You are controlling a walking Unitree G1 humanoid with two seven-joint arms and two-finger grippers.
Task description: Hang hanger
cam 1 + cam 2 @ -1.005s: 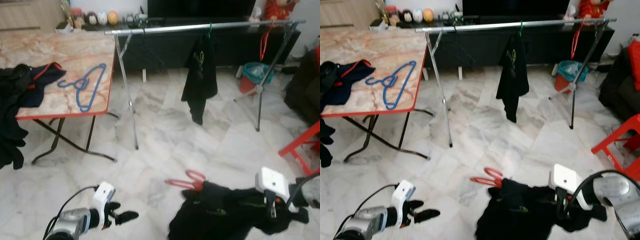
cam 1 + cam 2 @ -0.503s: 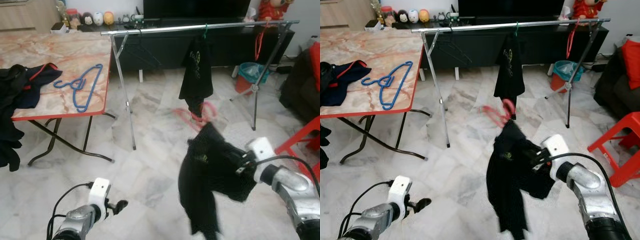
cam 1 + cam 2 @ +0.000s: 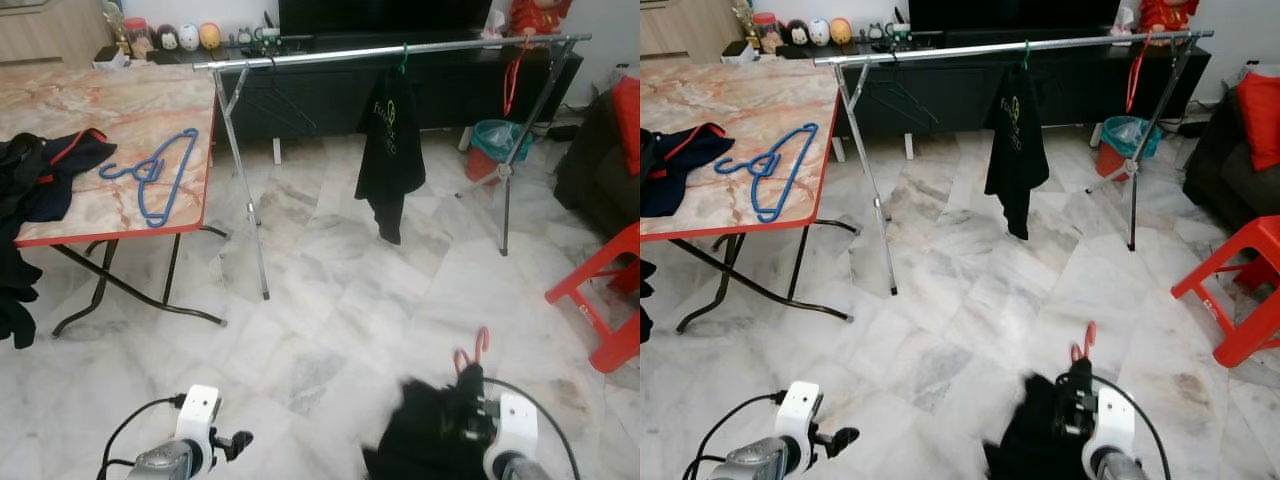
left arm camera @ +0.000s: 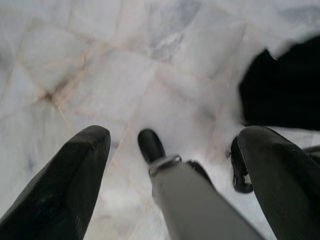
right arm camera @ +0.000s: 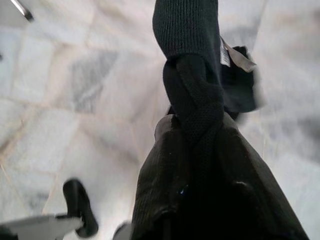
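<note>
A red hanger (image 3: 472,350) sticks its hook up out of a black garment (image 3: 425,445) low at the front right. My right gripper (image 3: 470,415) is shut on that black knit cloth (image 5: 192,75), just above the marble floor. Well behind it stands the silver clothes rail (image 3: 330,55), with a black shirt (image 3: 390,150) hanging on a green hanger and a bare red hanger (image 3: 512,85) near its right end. My left gripper (image 3: 235,440) hangs low at the front left, its fingers (image 4: 75,165) spread open over the floor with nothing between them.
A marble-topped folding table (image 3: 90,110) stands at the left with a blue hanger (image 3: 150,175) and dark clothes (image 3: 40,175) on it. A red stool (image 3: 600,310), a dark sofa (image 3: 600,160) and a teal bin (image 3: 490,140) are at the right. A black TV cabinet stands behind the rail.
My right arm, which had swung the garment and red hanger up half a second ago, has dropped low again with them. The left gripper stays low and open.
</note>
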